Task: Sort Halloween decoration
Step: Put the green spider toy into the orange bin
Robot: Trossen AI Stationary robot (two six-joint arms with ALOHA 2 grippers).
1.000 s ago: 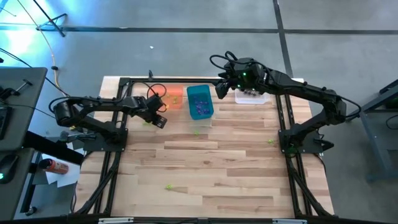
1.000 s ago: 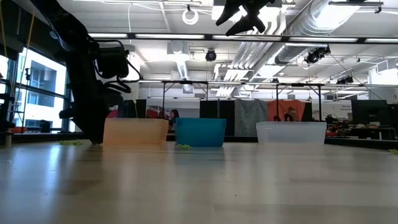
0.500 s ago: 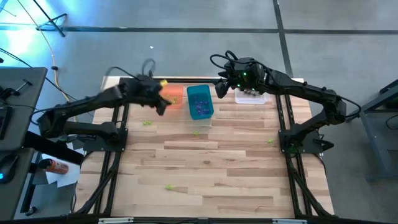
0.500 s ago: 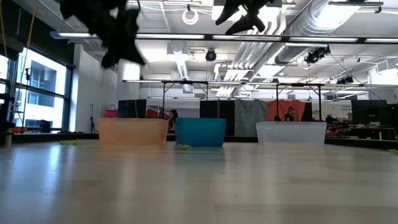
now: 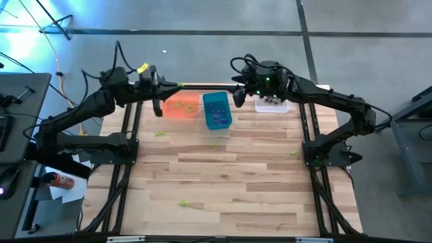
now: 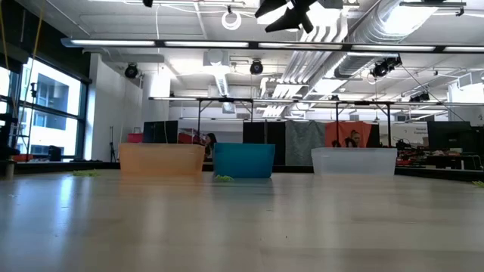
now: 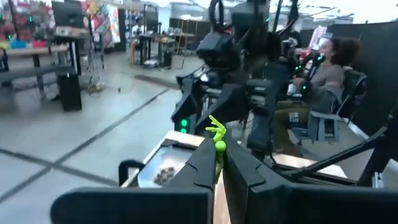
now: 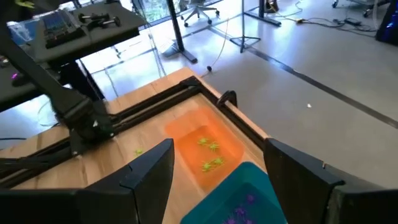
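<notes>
Pinched between the two dark fingers of the left gripper (image 7: 219,163) is one yellow-green spider (image 7: 217,133) — its thin legs stick up above the fingertips, and the body sits in the narrow slit where the jaws press together. This gripper hangs high over the far left part of the table, and the orange bin (image 5: 181,107) lies just beside it, a little toward the middle of the table and below. I judge that the coming move depends on this one relation: the trinket must travel a short way sideways over the bin before it is let go. The bin's long side runs across the table, so there is room for a small error.

Beyond the orange bin, going outward, stands the teal bin (image 5: 217,111) with purple pieces inside, then the right gripper (image 5: 239,96), jaws spread wide and holding nothing, between the teal bin and the clear bin (image 5: 271,104).

Inside the orange bin some yellow-green spiders (image 8: 210,153) already lie — tiny, leggy, much smaller than the bin. A few more (image 5: 160,133) are scattered on the wooden table (image 5: 223,189), nearer the left arm.
</notes>
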